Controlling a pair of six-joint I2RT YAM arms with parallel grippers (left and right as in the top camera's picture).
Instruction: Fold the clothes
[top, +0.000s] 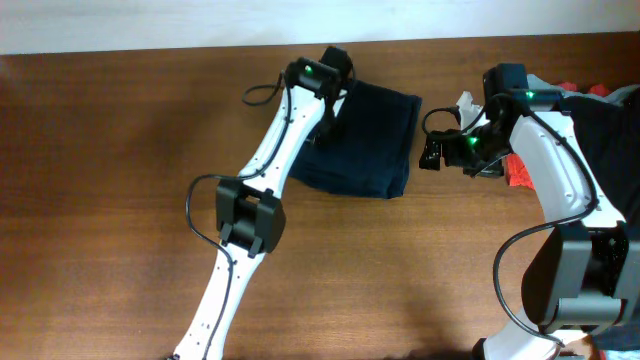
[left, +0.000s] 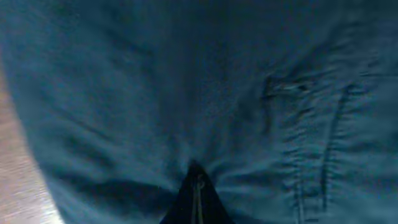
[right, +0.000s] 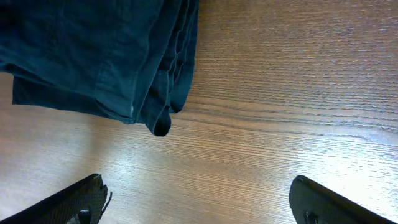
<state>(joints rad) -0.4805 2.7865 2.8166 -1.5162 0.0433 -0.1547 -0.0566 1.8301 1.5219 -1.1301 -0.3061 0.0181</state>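
Lying folded rectangular: creased navy shorts.

Clad in white shells along left arm and right arm; black joint blocks, green lamps near wrists, thin black cables looping alongside, black fingers.
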